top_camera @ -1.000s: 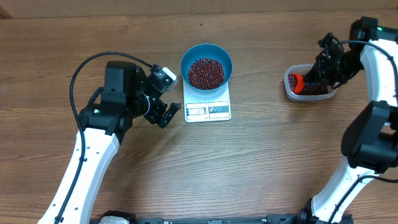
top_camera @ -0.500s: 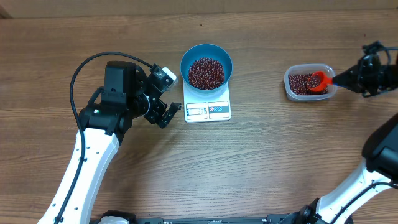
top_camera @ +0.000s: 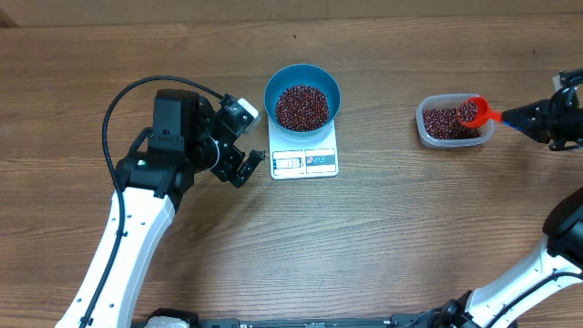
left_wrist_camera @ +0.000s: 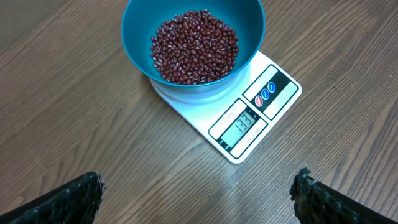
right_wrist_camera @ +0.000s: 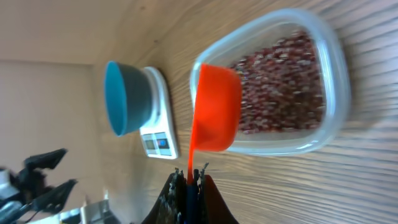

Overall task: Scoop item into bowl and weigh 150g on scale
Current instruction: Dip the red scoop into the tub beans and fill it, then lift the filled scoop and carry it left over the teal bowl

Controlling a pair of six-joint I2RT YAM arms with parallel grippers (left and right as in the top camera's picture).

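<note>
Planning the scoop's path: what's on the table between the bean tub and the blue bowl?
Nothing: the overhead view shows only bare wooden table between the clear tub and the blue bowl on the scale.

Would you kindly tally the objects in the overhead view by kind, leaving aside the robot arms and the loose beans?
Blue bowl: 1
Clear plastic tub: 1
White kitchen scale: 1
Red scoop: 1
Total: 4
</note>
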